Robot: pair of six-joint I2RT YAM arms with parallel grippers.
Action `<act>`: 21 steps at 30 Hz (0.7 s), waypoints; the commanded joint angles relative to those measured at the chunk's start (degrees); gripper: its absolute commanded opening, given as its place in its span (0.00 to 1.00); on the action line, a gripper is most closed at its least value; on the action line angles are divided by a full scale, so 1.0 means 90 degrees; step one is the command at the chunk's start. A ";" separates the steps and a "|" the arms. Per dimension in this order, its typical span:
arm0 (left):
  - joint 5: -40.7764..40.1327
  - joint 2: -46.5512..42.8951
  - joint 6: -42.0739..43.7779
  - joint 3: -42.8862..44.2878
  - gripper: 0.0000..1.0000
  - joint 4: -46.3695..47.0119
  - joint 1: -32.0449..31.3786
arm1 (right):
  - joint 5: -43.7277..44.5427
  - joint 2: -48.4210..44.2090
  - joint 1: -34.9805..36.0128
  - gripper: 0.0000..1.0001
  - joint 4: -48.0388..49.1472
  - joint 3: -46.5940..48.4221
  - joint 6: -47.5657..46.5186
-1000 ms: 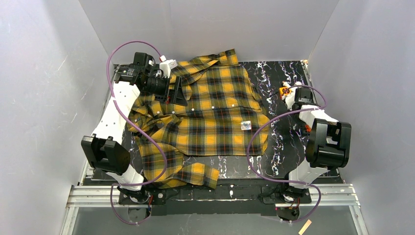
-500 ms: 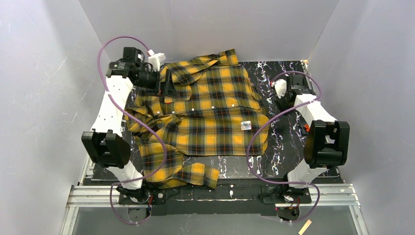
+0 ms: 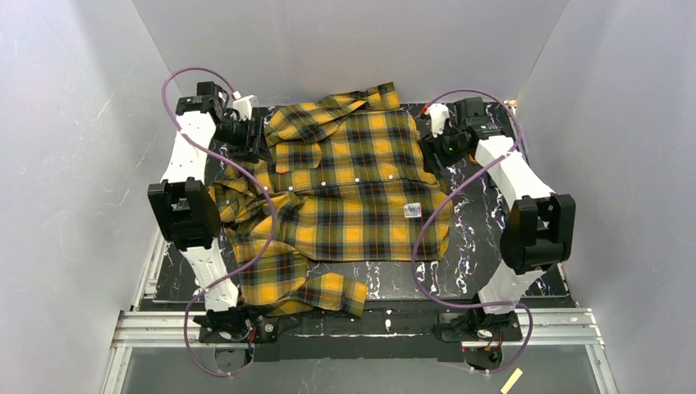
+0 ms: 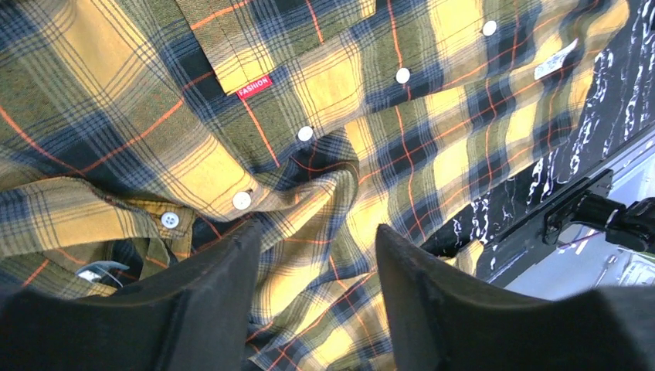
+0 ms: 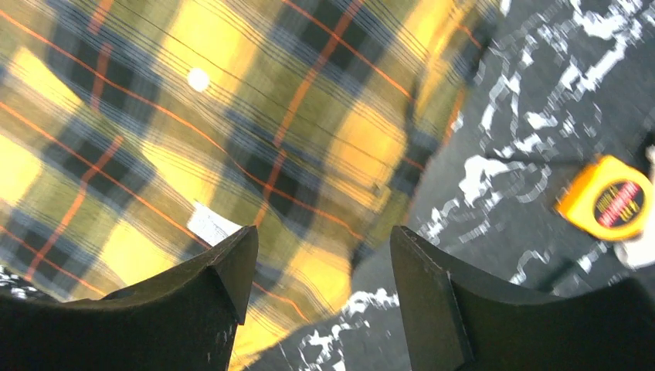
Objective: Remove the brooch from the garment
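From the top, the large yellow-and-black plaid flannel shirt (image 3: pixel 361 189) lay spread across the black marbled worktop (image 3: pixel 484 238); the tiny cream-white brooch could not be picked out on it. In the left wrist view, the left end effector (image 4: pixel 317 232) stood spread over the shirt's snap-button front. In the right wrist view, the right end effector (image 5: pixel 323 232) stood spread over the shirt's edge, with an orange tape measure (image 5: pixel 614 201) beside the shirt.

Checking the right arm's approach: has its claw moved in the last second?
Yes. The right claw has swung left, from over the bare black table near its right edge to the right-hand edge of the shirt.
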 commanded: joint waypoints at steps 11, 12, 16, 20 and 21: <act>-0.0455 -0.0284 0.1192 -0.1423 0.49 -0.0067 -0.0308 | -0.1372 0.1139 0.1178 0.72 -0.0271 0.0627 0.0221; -0.0512 -0.0315 0.1263 -0.1521 0.50 -0.0073 -0.0349 | -0.1413 0.1166 0.1229 0.71 -0.0303 0.0602 0.0204; -0.0429 -0.0494 0.1565 -0.1820 0.49 -0.0210 -0.0402 | -0.1609 0.1175 0.1444 0.71 -0.0372 0.0476 0.0167; -0.0386 -0.0911 0.1792 -0.2270 0.47 -0.0363 -0.0350 | -0.1725 0.1113 0.1610 0.70 -0.0362 0.0374 0.0227; -0.0246 -0.1087 0.1803 -0.2440 0.47 -0.0355 -0.0302 | -0.1744 0.1099 0.1656 0.70 -0.0343 0.0355 0.0263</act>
